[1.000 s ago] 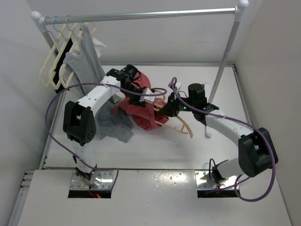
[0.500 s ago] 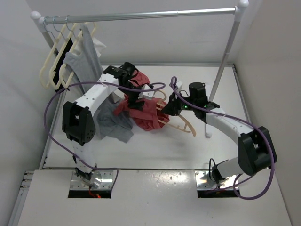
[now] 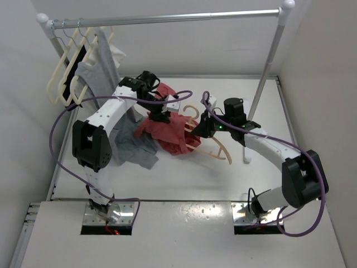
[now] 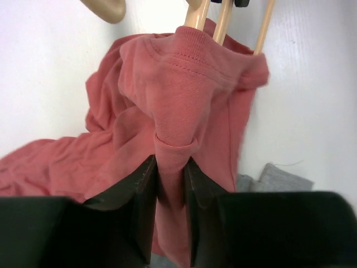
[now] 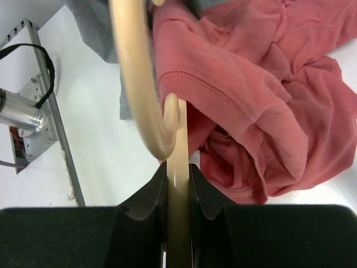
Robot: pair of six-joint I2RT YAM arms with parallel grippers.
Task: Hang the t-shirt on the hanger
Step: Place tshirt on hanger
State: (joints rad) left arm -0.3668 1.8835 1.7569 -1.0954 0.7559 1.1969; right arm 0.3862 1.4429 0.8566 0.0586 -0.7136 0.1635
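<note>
Left claw (image 4: 170,174) pinches t-shirt (image 4: 187,95); right claw (image 5: 177,177) grips hanger (image 5: 131,67)

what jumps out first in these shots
The coral-red t-shirt bunched in the middle of the table draws the eye first. The left gripper pinches a fold of it, and the right gripper is clamped on the tan hanger, whose bars run into the shirt. Next comes the clothes rail at the back, with a grey garment and pale hangers hung at its left end.
</note>
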